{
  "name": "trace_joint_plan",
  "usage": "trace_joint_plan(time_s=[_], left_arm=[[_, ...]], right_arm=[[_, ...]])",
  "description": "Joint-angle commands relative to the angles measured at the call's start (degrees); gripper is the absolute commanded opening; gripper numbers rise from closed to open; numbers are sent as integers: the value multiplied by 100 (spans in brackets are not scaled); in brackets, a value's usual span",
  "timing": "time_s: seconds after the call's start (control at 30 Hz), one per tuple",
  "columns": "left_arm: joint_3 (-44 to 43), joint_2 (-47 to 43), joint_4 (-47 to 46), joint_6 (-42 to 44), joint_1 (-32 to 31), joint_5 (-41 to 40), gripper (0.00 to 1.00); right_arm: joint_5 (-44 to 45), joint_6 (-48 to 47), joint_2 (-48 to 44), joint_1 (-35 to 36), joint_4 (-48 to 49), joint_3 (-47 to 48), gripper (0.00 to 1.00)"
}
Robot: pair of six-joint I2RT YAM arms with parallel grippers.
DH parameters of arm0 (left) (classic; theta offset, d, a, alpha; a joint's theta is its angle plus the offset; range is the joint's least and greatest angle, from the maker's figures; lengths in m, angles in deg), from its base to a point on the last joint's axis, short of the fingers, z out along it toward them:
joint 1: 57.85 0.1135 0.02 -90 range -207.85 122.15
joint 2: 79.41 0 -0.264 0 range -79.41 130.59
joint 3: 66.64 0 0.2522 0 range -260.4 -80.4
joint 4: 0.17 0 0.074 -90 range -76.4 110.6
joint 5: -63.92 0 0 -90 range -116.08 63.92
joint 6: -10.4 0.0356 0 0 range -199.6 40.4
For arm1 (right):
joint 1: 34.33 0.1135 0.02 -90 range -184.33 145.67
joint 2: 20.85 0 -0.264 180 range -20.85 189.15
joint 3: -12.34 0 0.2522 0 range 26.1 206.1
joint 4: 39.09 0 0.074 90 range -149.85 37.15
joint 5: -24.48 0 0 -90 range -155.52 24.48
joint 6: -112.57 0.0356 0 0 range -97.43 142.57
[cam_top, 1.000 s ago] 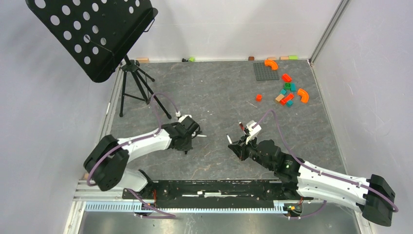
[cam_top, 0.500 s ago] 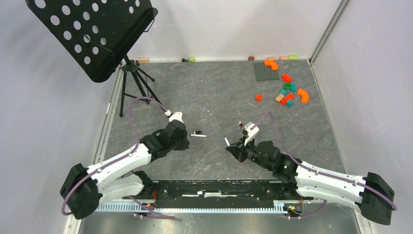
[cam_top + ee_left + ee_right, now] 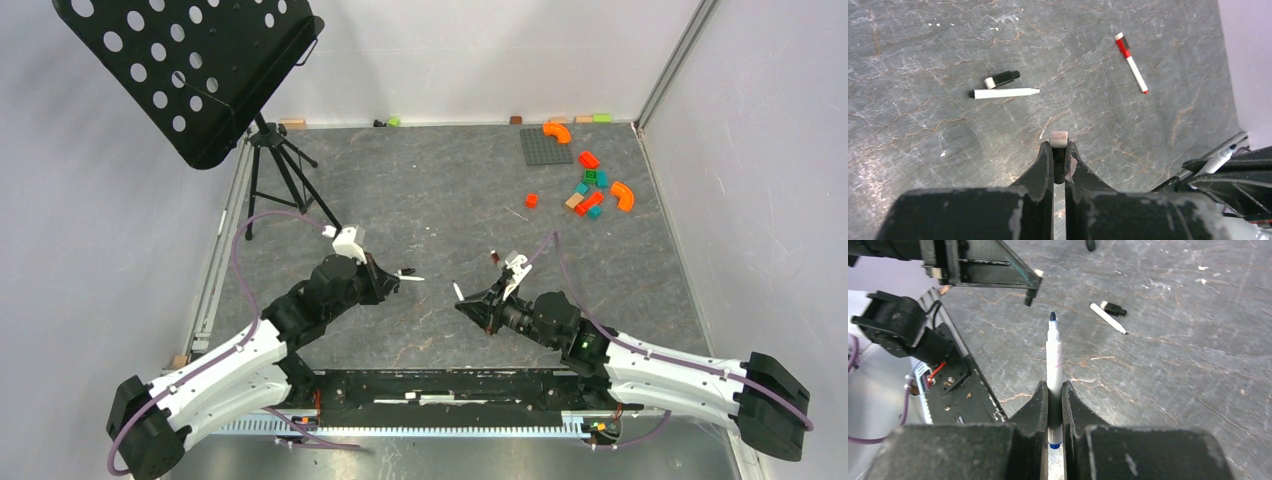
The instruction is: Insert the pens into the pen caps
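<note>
My left gripper [image 3: 1058,146] is shut on a short dark pen cap [image 3: 1058,139] with a pale end, held above the floor; it also shows in the top view [image 3: 388,284]. My right gripper [image 3: 1054,388] is shut on a white pen [image 3: 1054,347] with a blue end and dark tip, which points toward the left gripper's cap [image 3: 1029,301]. In the top view the right gripper [image 3: 468,304] is a short gap to the right of the left one. A white pen with a black end [image 3: 1004,93] and a loose black cap [image 3: 1001,79] lie side by side on the floor. A red-ended pen [image 3: 1131,62] lies further off.
A black music stand [image 3: 190,70] on a tripod stands at the back left. Coloured toy blocks [image 3: 590,190] and a grey baseplate [image 3: 546,146] lie at the back right. White walls close in the grey stone floor [image 3: 430,190]. A black rail [image 3: 440,385] runs along the near edge.
The left arm has swung back and lifted off the black pen and cap, which now lie uncovered. The right gripper with its pen has moved a little left, toward the left gripper.
</note>
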Motion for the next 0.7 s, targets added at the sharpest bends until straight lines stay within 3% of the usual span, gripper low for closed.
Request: trace_joint_plan(time_s=[0.0, 0.17, 0.5, 0.67], left_arm=[[-140, -29, -367, -322, -16, 211, 2], [-54, -245, -899, -365, -15, 620, 2], [-755, -285, -467, -157, -16, 577, 2], [-590, -694, -1033, -51, -15, 831, 2]], right_arm=[[-470, 69, 76, 51, 856, 83, 0], [-376, 77, 17, 121, 867, 284, 0], [246, -386, 310, 148, -427, 1914, 0], [-69, -82, 400, 143, 343, 1614, 0]])
